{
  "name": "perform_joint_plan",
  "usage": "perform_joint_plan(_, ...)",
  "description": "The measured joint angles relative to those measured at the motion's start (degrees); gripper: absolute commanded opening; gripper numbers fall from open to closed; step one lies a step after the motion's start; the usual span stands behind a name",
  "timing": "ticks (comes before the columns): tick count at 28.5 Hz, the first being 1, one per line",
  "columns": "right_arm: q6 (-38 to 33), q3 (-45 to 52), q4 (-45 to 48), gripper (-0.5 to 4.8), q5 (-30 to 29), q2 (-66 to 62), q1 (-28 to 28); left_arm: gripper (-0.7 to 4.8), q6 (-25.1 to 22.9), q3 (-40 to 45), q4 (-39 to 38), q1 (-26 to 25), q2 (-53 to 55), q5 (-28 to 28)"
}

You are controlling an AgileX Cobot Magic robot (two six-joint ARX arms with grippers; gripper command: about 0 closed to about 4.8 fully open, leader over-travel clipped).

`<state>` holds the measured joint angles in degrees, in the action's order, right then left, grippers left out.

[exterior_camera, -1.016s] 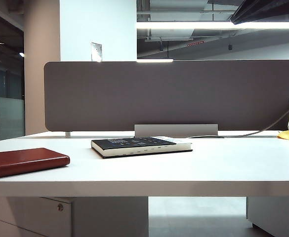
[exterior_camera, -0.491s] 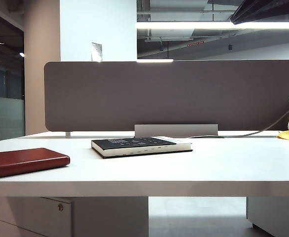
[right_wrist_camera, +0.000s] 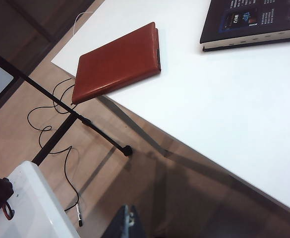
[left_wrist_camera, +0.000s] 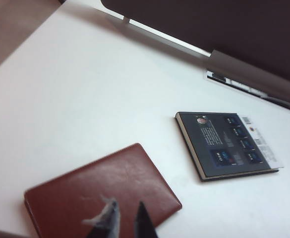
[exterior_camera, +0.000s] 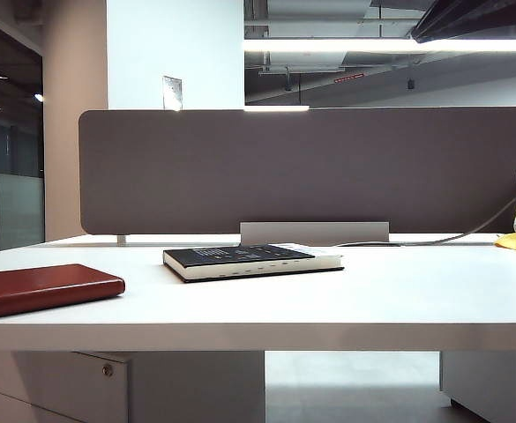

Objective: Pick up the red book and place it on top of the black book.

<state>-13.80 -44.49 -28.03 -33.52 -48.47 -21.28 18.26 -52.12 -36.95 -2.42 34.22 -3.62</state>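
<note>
White tabletop [exterior_camera: 372, 300] runs in front of a grey divider panel [exterior_camera: 310, 167]. In the exterior view the red book [exterior_camera: 41, 289] lies flat at about 8 o'clock from the black book [exterior_camera: 249, 260], well apart from it, near the tabletop's front edge; one end overhangs that edge in the right wrist view [right_wrist_camera: 117, 62]. The black book lies flat toward the divider. The left tool [left_wrist_camera: 126, 220] hangs above the red book [left_wrist_camera: 100, 193], its two tips close together with a narrow gap, nothing between them. The right tool [right_wrist_camera: 127, 225] hangs off the tabletop over the floor; it is shut, with nothing in it.
</note>
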Motion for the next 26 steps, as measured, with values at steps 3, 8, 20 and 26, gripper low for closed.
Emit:
perform_joint_plan(3,0.0,0.0,0.0,-0.01,0.0,0.0,0.0,0.48,-3.0,-3.9,-0.5,0.0,2.7,0.1)
perform_joint_plan(8,0.0,0.0,0.0,-0.01,-0.8,0.0,0.0,0.48,-8.1,-10.8,-3.2,-1.4,8.8,0.7)
perform_joint_plan(20,0.0,0.0,-0.6,-0.01,-0.8,0.0,0.0,0.53,-10.4,-12.8,-6.7,-6.6,19.0,0.7)
perform_joint_plan(26,0.0,0.0,-0.6,-0.01,-0.8,0.0,0.0,0.53,-9.6,-10.6,-7.3,-13.8,19.1,-5.6)
